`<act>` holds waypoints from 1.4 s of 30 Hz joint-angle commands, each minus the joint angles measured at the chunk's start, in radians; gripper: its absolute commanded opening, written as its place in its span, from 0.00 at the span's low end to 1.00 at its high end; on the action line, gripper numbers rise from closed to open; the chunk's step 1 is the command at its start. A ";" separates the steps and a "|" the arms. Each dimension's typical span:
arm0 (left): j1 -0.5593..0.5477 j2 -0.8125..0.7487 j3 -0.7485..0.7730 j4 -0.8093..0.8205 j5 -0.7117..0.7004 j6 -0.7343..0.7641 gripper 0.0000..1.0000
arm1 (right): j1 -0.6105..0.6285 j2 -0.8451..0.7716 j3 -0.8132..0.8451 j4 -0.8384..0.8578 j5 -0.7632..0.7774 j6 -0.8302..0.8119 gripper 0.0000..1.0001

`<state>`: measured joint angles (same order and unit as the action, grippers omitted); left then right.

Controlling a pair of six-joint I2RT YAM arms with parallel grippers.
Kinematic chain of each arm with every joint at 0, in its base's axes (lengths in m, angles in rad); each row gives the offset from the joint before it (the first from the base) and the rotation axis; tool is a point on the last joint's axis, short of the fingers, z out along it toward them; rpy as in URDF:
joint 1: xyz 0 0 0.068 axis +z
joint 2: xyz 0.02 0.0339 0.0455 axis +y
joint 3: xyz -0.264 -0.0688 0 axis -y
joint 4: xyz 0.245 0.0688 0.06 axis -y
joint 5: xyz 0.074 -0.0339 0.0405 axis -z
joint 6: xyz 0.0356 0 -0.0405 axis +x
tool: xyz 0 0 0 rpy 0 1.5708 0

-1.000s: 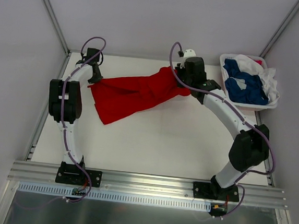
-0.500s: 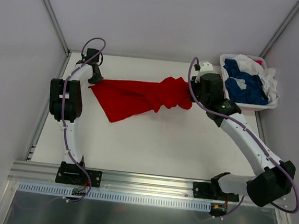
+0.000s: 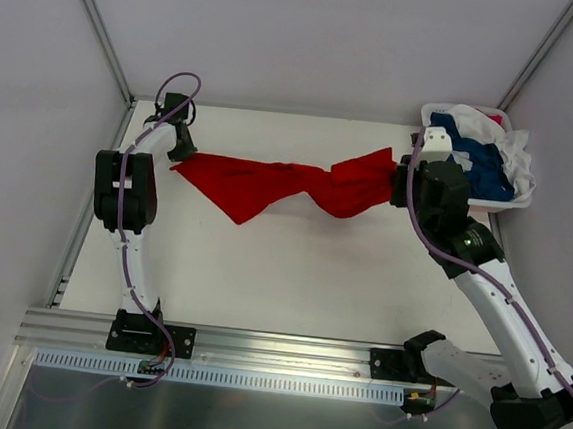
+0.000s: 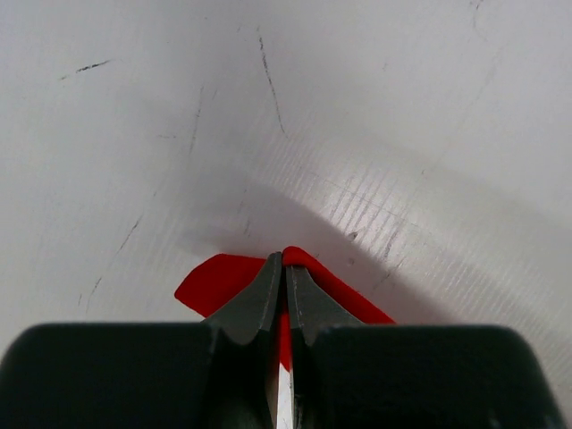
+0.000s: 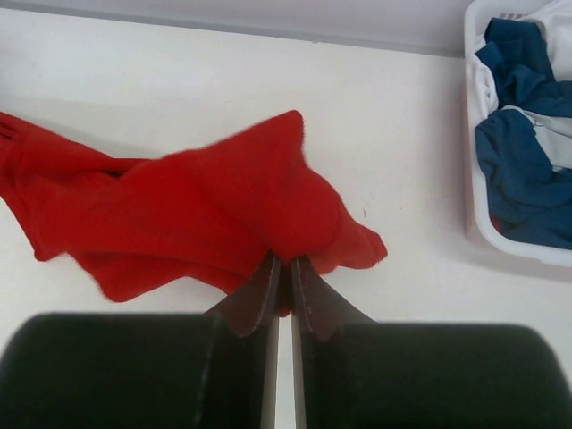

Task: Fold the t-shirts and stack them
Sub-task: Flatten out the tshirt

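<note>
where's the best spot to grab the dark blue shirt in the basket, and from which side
Probably a bunched fold on top of the dark blue shirt, coming from straight above. It lies crumpled in the white basket, tangled with white cloth, and the basket's walls would block a sideways approach. A raised wrinkle gives a gripper something to pinch without digging under the pile.

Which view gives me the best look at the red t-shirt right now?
The top external view: it shows the whole red t-shirt stretched between the left hand and right hand. The left wrist view shows only a small pinched red corner; the right wrist view shows a large part of it, but not the whole shirt.
</note>
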<state>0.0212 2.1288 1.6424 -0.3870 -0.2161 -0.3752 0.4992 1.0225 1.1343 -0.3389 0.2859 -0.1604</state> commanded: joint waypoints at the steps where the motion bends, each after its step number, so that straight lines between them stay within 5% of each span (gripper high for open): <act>1: 0.022 0.010 0.040 0.004 -0.057 0.019 0.00 | -0.013 -0.091 0.002 -0.017 0.108 0.009 0.03; 18: 0.025 0.022 0.063 -0.004 -0.043 0.024 0.00 | -0.011 -0.197 -0.111 -0.028 0.025 0.117 0.01; 20: 0.025 0.026 0.068 -0.004 -0.035 0.025 0.00 | -0.011 -0.191 -0.107 -0.029 0.018 0.111 0.04; 22: 0.026 0.029 0.069 -0.004 -0.032 0.027 0.00 | -0.010 -0.187 -0.099 -0.034 0.012 0.111 0.22; 23: 0.025 0.028 0.071 -0.004 -0.026 0.028 0.06 | -0.011 -0.182 -0.099 -0.031 0.004 0.111 0.29; 24: 0.025 0.028 0.071 -0.004 -0.025 0.029 0.30 | -0.010 -0.180 -0.097 -0.028 0.001 0.111 0.41; 26: 0.025 0.026 0.068 -0.004 -0.022 0.032 0.63 | -0.010 -0.170 -0.093 -0.025 -0.010 0.110 0.49; 30: 0.022 -0.001 0.059 -0.006 -0.008 0.024 0.87 | -0.010 -0.141 -0.085 -0.023 -0.021 0.107 0.52; 35: -0.012 -0.081 -0.036 -0.004 0.018 -0.010 0.91 | -0.010 -0.087 -0.079 0.009 -0.028 0.104 0.53; 42: -0.174 -0.281 -0.223 -0.004 -0.012 -0.076 0.83 | -0.011 0.062 -0.016 0.040 -0.047 0.088 0.53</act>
<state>-0.0708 1.9961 1.4616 -0.3885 -0.2184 -0.4007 0.4934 1.0466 1.0481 -0.3561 0.2535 -0.0570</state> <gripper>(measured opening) 0.829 0.530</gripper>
